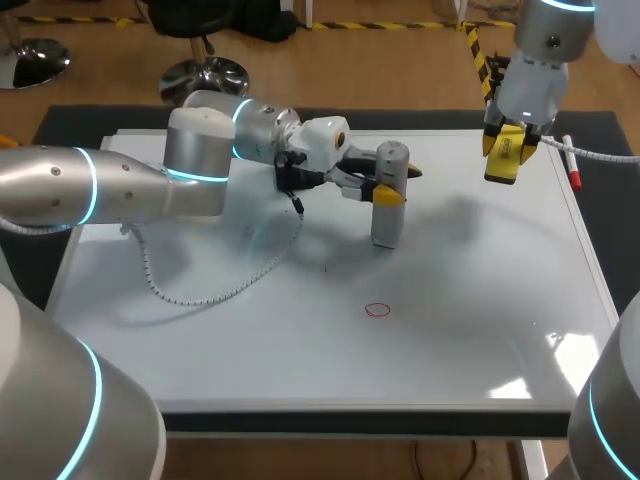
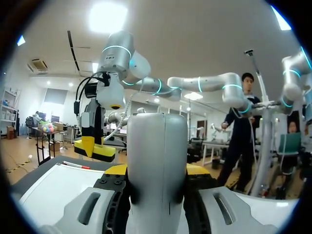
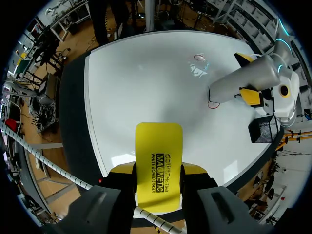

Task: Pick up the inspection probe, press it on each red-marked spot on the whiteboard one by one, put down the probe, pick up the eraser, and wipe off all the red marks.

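The grey probe (image 1: pixel 389 215) stands upright on the whiteboard (image 1: pixel 450 330), clamped between the left gripper's (image 1: pixel 388 192) fingers, its foot seemingly beside a red mark (image 3: pixel 212 104), while the right gripper (image 3: pixel 159 168) grips the yellow eraser (image 3: pixel 159 146) above the far right corner.

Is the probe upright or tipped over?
Upright: the probe stands vertically on the whiteboard, gripped by the left hand.

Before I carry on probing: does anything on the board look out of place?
Nothing is spilled or damaged. One oddity: the right end effector is shut on the yellow eraser, above the far right corner of the whiteboard, while the left end effector has the probe standing on it.
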You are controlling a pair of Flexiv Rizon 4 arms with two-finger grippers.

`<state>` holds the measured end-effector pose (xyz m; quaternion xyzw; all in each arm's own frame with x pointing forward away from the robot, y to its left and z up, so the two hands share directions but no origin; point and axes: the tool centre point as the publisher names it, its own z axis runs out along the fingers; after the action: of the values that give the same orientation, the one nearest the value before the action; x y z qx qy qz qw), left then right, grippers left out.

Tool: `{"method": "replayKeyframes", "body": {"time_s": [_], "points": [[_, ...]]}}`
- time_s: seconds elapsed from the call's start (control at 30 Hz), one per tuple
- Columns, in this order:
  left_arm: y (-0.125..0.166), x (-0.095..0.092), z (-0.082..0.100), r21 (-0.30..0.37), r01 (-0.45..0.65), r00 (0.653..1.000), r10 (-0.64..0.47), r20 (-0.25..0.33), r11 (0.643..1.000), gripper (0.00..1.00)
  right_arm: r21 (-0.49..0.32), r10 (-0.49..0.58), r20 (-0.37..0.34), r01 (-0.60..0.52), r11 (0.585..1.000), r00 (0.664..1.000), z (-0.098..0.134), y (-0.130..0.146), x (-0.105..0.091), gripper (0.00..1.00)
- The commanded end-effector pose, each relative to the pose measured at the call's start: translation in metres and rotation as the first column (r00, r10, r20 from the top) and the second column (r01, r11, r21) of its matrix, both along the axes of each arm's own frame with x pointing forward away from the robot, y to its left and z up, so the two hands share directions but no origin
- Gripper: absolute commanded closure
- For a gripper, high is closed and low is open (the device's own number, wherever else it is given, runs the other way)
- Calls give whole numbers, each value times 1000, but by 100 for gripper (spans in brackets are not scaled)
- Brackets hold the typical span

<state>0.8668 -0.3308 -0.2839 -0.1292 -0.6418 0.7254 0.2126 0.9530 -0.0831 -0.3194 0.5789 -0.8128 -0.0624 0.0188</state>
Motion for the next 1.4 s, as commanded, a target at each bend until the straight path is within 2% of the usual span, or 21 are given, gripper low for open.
{"method": "replayKeyframes", "body": {"time_s": [0.03,1.4], "points": [[-4,0,-12,-28,3,1000,-3,-18,1000,100,-2,2,2,-2,1000,1000,1,-1,0,100],[-6,-3,-27,-24,-4,999,3,-42,1000,100,-2,2,2,-2,1000,1000,1,-1,0,100]]}}
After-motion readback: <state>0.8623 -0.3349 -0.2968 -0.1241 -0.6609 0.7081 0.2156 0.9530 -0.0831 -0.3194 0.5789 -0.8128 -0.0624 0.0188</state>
